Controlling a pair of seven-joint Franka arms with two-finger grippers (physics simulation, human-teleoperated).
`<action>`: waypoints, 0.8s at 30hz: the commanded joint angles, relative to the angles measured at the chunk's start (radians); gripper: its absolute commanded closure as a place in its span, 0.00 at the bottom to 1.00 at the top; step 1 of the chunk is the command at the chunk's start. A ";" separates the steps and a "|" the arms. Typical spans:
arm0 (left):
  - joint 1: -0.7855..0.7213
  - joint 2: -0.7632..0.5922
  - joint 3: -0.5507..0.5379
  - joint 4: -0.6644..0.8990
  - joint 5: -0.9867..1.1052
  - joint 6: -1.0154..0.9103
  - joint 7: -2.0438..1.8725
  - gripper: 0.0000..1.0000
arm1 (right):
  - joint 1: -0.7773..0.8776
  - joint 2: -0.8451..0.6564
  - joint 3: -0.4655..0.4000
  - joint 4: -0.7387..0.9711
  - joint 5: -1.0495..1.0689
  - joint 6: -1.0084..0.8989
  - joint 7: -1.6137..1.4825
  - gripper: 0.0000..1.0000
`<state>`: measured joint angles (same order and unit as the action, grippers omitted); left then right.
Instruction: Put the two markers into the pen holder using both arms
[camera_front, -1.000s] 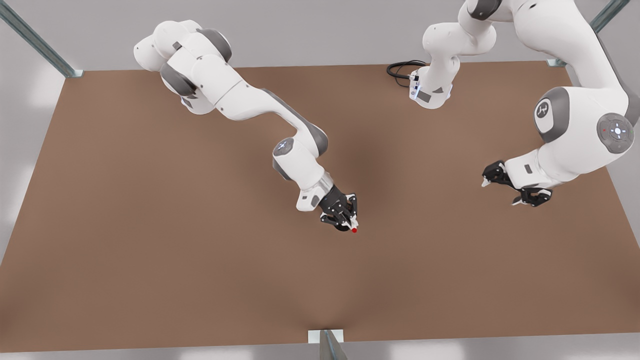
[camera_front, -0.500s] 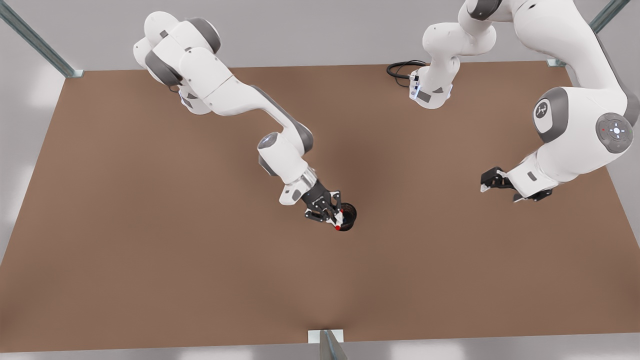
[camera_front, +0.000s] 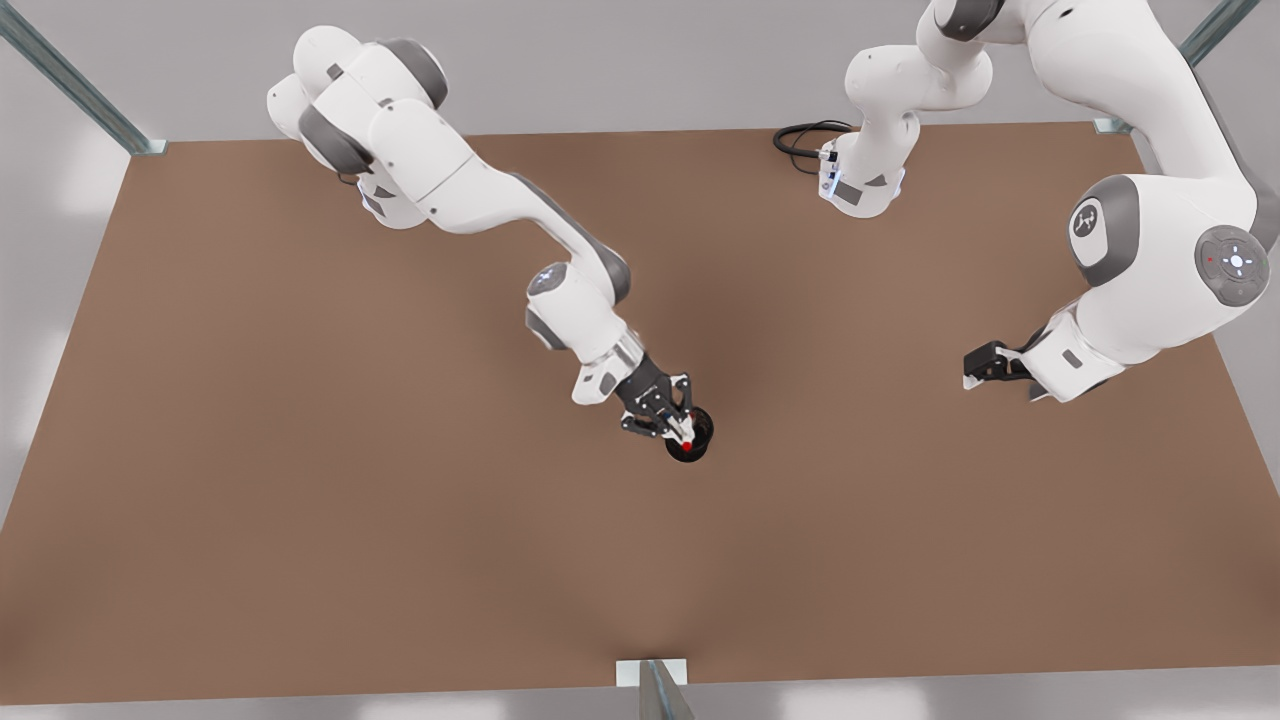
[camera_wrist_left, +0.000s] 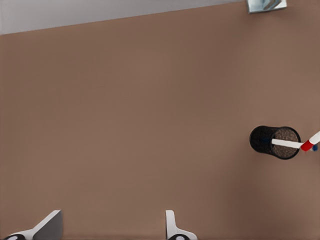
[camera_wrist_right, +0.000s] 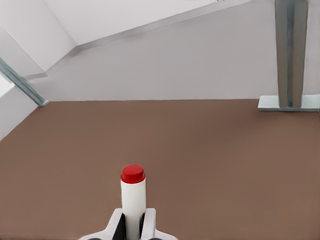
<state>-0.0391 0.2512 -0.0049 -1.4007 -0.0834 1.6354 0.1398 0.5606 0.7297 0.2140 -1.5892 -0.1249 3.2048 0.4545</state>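
Observation:
In the front view the black mesh pen holder (camera_front: 700, 436) stands near the table's middle. My right gripper (camera_front: 680, 432) hovers right over it, shut on the red-capped marker (camera_front: 687, 446), whose red end sits above the holder's rim. The right wrist view shows that marker (camera_wrist_right: 133, 192) upright between the fingers (camera_wrist_right: 118, 225). In the left wrist view the holder (camera_wrist_left: 262, 140) has a white-barrelled marker (camera_wrist_left: 287, 144) with a blue end sticking out of it, and the red marker (camera_wrist_left: 308, 145) meets it at the top. My left gripper (camera_front: 1003, 375) waits open at the front view's right.
A black cable (camera_front: 800, 140) lies coiled by the arm base at the table's far edge. Metal frame posts (camera_front: 655, 685) stand at the near edge and corners. Bare brown table (camera_front: 300, 450) spreads around the holder.
My right gripper drew back toward the front view's left, then returned, bringing the red marker's end over the holder's mouth. My left gripper turned and pulled slightly in toward its arm.

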 joint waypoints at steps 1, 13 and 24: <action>-0.002 -0.001 -0.001 0.002 -0.001 -0.005 -0.098 0.00 | -0.001 0.001 -0.002 0.003 -0.084 -0.008 -0.043 0.78; -0.002 -0.001 0.000 0.002 0.001 0.001 -0.097 0.00 | 0.036 0.048 -0.025 0.075 -0.113 -0.006 -0.042 0.79; -0.004 0.000 0.000 0.002 0.001 0.011 -0.097 0.00 | 0.050 0.070 -0.039 0.003 -0.134 0.106 -0.042 0.79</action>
<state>-0.0430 0.2525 -0.0045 -1.3995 -0.0835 1.6423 0.0685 0.6104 0.8001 0.1748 -1.5864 -0.2609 3.2876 0.4347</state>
